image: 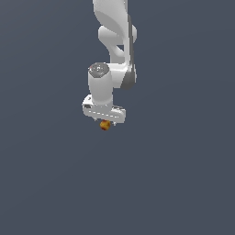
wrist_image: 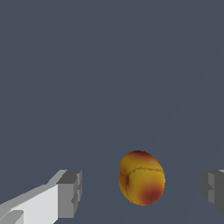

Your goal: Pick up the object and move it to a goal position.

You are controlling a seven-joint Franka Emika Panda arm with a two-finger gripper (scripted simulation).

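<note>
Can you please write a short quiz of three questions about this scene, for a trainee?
1. True or false: the fingers already touch the orange-yellow ball.
2. Where is the ball relative to the gripper? A) between its fingers B) far outside them C) above the wrist
3. Fill in: the ball has patches of ____ colour.

Key: 1. False, a gap shows on both sides in the wrist view. 2. A. 3. Red.
</note>
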